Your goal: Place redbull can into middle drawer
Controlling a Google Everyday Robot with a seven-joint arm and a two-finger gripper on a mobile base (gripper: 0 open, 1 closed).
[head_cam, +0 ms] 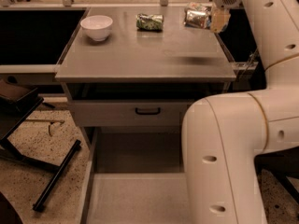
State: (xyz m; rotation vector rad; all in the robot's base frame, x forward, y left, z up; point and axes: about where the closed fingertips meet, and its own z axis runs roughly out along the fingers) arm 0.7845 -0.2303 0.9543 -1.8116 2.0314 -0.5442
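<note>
The redbull can (196,17), silvery with a shiny end, lies sideways in my gripper (216,20), which is shut on its right end. It hangs lifted above the back right corner of the grey counter (140,55), and its shadow falls on the counter below. The middle drawer (135,195) is pulled out at the bottom of the view, a grey tray with a flat bare floor. My white arm (233,148) covers its right part.
A green-patterned can (149,21) lies on its side at the back middle of the counter. A white bowl (96,27) stands at the back left. A drawer front with a black handle (147,111) sits under the counter. A black chair base (56,176) lies on the floor at left.
</note>
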